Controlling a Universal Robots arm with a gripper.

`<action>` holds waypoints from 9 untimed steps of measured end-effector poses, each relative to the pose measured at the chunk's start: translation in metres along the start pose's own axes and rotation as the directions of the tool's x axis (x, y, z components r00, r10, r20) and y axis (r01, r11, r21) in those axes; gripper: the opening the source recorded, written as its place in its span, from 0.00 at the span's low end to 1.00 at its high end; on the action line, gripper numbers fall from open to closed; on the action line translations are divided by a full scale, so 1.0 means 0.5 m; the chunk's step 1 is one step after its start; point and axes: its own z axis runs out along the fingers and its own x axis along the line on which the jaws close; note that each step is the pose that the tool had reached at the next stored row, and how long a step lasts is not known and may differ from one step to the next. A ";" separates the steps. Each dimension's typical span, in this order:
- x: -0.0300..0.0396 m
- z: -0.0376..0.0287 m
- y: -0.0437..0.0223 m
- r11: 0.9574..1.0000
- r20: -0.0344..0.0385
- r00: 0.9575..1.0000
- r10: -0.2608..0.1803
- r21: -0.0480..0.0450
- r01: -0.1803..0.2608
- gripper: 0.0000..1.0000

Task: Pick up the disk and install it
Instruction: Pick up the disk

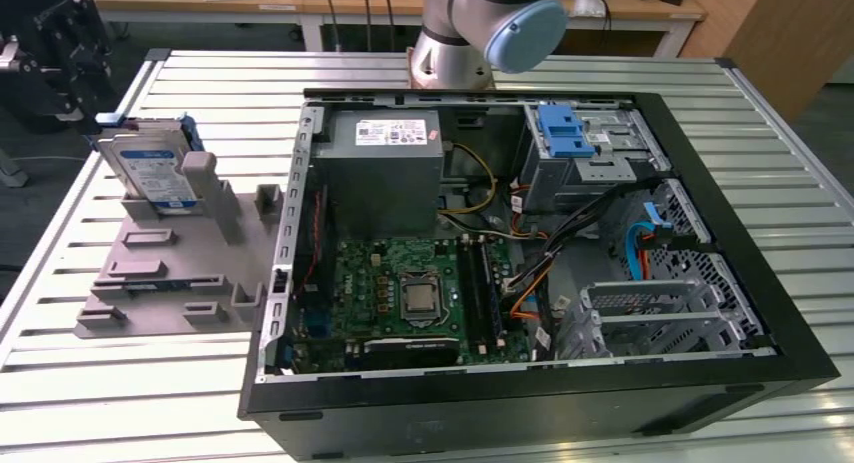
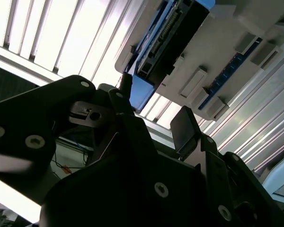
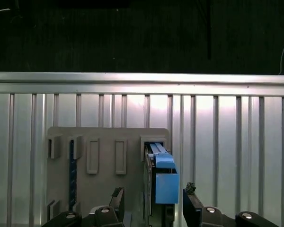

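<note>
Operator: Jaws, state?

Technician: Spread. In the first wrist view the gripper (image 3: 154,198) has one finger (image 3: 117,202) on each side of the disk (image 3: 163,176). A gap shows on both sides, so nothing is pinched.

Operator: Disk, location?

Technician: In the exterior view it stands on edge in a grey holder (image 1: 174,251) on the slatted table (image 1: 774,123). That is at ten o'clock of the open computer case (image 1: 534,415) and well apart from it. It is not yet lifted and not yet installed.

Operator: Failure modes from here?

Technician: Three, by judgement.
1. Off-centre closing. One finger would arrive first and push the disk against the slot wall. The disk could then bind, or drag the holder up with it.
2. Grip on the blue rail alone. The rail looks narrow and smooth, so the disk could slip or swing once raised.
3. Contact with the holder's post (image 1: 198,175), which stands just beside the disk at its four o'clock in the exterior view. A finger catching it would block the closing.

Operator: Disk, appearance?

Technician: Flat, rectangular, silver metal body. The broad face carries a blue-and-white label, and blue plastic rails run along the sides. It looks rigid and probably dense, so a square, firm hold is advisable.
</note>
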 end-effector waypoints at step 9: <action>-0.006 0.025 0.003 1.000 0.000 1.000 0.000 0.000 0.000 0.60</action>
